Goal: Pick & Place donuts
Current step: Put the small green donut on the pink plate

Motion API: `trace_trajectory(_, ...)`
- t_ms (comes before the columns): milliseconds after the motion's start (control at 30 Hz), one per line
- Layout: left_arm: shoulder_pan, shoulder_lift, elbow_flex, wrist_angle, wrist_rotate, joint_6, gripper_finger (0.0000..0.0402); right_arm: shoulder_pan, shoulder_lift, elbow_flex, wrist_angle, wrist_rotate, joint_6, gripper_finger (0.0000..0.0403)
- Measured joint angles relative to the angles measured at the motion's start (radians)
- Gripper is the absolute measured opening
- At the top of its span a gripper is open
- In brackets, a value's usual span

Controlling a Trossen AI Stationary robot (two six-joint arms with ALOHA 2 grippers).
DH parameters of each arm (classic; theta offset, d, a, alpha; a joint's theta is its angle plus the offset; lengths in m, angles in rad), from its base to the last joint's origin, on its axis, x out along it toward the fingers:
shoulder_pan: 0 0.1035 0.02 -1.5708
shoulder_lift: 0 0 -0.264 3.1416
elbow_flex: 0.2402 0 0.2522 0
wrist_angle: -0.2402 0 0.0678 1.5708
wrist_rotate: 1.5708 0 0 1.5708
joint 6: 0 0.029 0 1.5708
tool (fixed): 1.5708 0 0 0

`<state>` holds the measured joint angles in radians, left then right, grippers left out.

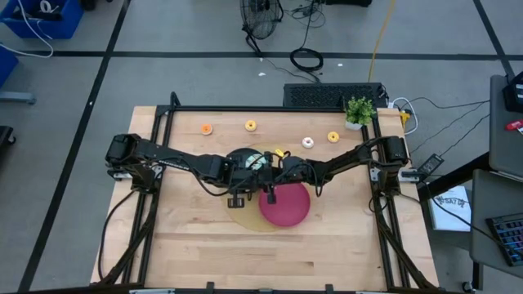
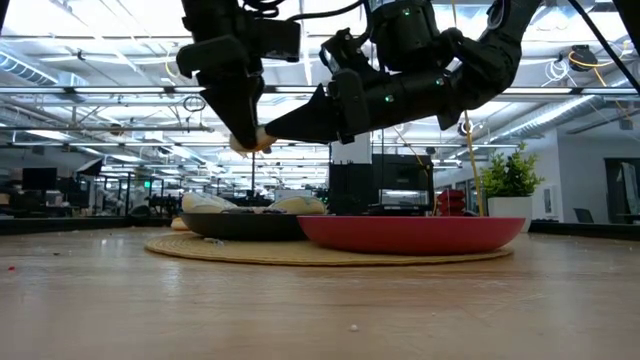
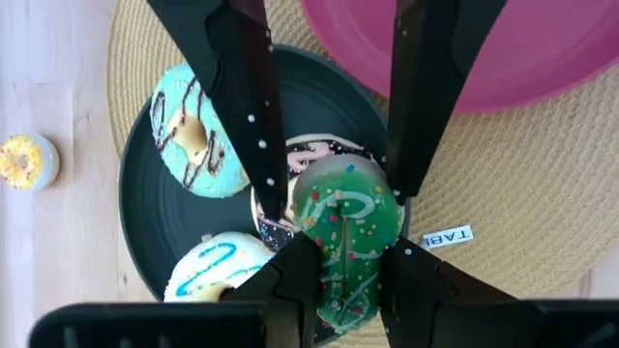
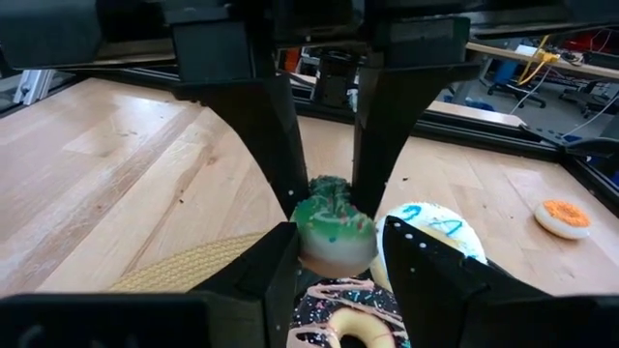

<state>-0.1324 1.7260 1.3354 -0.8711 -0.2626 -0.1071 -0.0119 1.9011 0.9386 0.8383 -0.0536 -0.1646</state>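
Observation:
A green donut with sprinkles (image 3: 343, 227) hangs in the air above the black plate (image 3: 155, 213), with both grippers meeting on it. My left gripper (image 3: 348, 259) points down at it and my right gripper (image 4: 338, 246) reaches in from the table's right; only the left is shut on it. In the low view the two grippers meet at a pale spot (image 2: 252, 142) over the plate. On the plate lie a teal donut with brown stripes (image 3: 189, 130), a white one with blue lines (image 3: 218, 271) and a dark pink-iced one (image 3: 309, 155). My left gripper pinches the green donut by its upper rim (image 4: 329, 188) between its two fingers, coming from above and pointing down. The donut is lifted clear of the plate. My right gripper, still part open, has the same donut's lower sides (image 4: 334, 253) between its two fingertips, slanting in from the table's right. The donut sits clear above the plate's other donuts.
The black plate and the red plate (image 1: 284, 206) share a round woven mat (image 3: 503, 193). Small donuts lie on the far part of the table: orange (image 1: 206, 128), yellow (image 1: 250, 125), white (image 1: 308, 142), yellow (image 1: 333, 137). A potted plant (image 1: 359, 110) stands at the far right corner.

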Motion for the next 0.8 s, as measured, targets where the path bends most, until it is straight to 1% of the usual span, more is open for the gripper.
trace_trajectory(367, 0.000, 0.000, 0.000, 0.007, 0.000, 0.027, 0.0090, 0.000, 0.000, 0.000, -0.010, -0.001, -0.002, 0.0139)
trace_trajectory(467, 0.000, 0.000, 0.000, 0.008, 0.000, 0.033, 0.0090, 0.000, 0.000, 0.000, -0.019, -0.003, -0.002, 0.0123)
trace_trajectory(700, 0.000, 0.000, 0.001, 0.008, 0.000, 0.033, 0.0090, 0.000, 0.000, 0.000, -0.019, -0.003, -0.004, 0.0066)
trace_trajectory(800, 0.000, 0.000, 0.001, 0.009, 0.001, 0.008, 0.0090, 0.000, 0.000, 0.000, -0.019, -0.003, -0.004, 0.0049)
